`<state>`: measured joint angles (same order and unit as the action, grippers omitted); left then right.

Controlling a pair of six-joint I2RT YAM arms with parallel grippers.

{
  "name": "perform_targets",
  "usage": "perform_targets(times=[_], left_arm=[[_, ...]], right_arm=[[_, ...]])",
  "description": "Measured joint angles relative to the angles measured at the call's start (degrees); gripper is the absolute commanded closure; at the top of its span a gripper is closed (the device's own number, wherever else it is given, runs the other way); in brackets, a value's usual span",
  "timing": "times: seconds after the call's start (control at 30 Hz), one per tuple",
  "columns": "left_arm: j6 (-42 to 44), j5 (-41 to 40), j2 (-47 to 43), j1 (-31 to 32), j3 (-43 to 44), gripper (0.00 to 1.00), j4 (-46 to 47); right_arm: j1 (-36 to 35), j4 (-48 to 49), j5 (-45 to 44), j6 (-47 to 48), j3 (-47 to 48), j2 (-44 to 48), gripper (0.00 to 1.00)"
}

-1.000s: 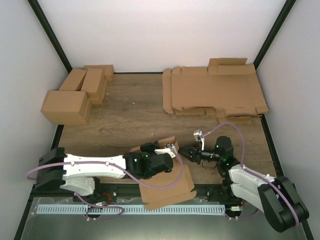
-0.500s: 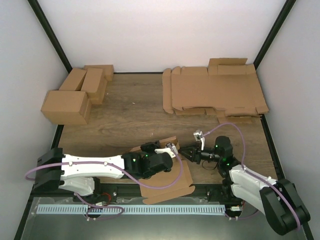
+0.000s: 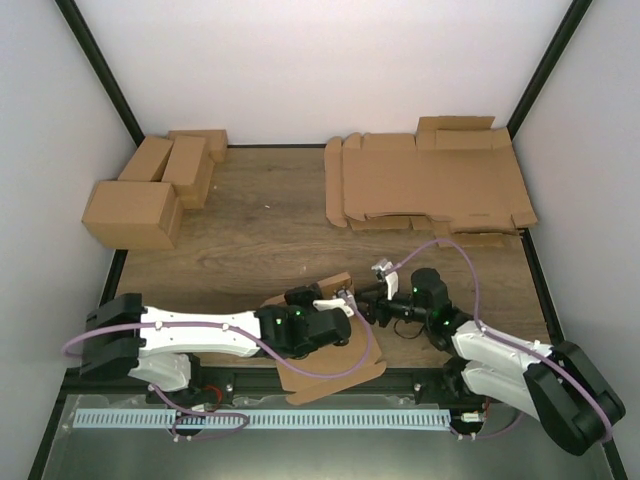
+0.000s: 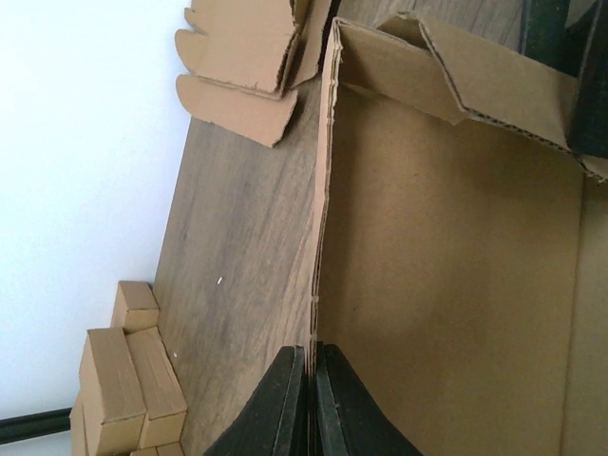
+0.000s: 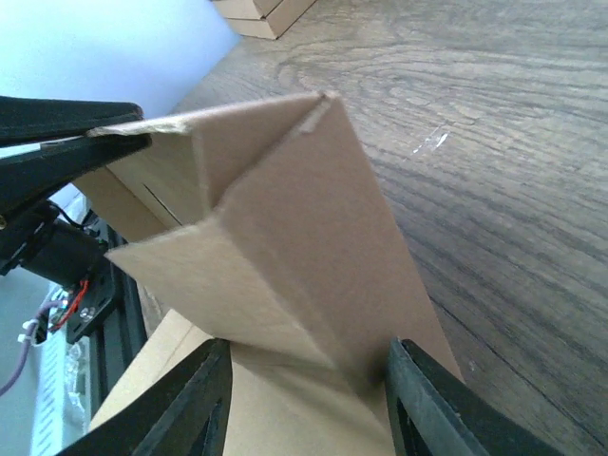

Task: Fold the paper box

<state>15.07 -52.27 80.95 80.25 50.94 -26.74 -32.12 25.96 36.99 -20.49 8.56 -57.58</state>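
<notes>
The paper box point(image 3: 340, 378) is a half-formed brown cardboard piece at the table's near edge, partly under my left arm. My left gripper point(image 3: 343, 300) is shut on the thin top edge of one raised wall point(image 4: 323, 190), and the box floor point(image 4: 446, 285) lies to the right of it. My right gripper point(image 3: 362, 305) comes at the same end from the right. In the right wrist view it point(image 5: 309, 380) stands open, its fingers point(image 5: 204, 408) either side of a folded corner flap point(image 5: 285, 228).
A pile of flat brown sheets point(image 3: 425, 185) lies at the back right. Several finished brown boxes point(image 3: 150, 190) stand at the back left. The table's near edge and a metal rail point(image 3: 260, 415) run just below the box.
My right gripper has opened wider and pushed left onto the box's corner flap. The box's near part has shifted back from the table edge. My left grip holds unchanged.
</notes>
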Motion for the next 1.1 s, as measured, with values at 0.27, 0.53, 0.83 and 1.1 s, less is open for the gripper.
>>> perform_targets(times=[0.27,0.53,0.83,1.1], left_arm=[[-0.04,-1.97,3.5,0.5,0.17,0.96,0.15],[-0.09,-5.4,6.34,2.38,0.31,0.96,0.55],[-0.09,-6.75,7.56,2.67,0.39,0.96,1.03],[-0.04,-5.79,6.47,2.67,0.37,0.96,1.66]], right_arm=[[-2.86,-1.09,-8.22,1.84,-0.04,2.34,0.59],[-3.48,-0.24,-12.2,1.81,0.15,0.98,0.58],[-5.01,1.9,-12.94,0.0,-1.36,1.57,0.5],[-5.05,7.04,-8.5,-2.69,-3.82,1.25,0.4]])
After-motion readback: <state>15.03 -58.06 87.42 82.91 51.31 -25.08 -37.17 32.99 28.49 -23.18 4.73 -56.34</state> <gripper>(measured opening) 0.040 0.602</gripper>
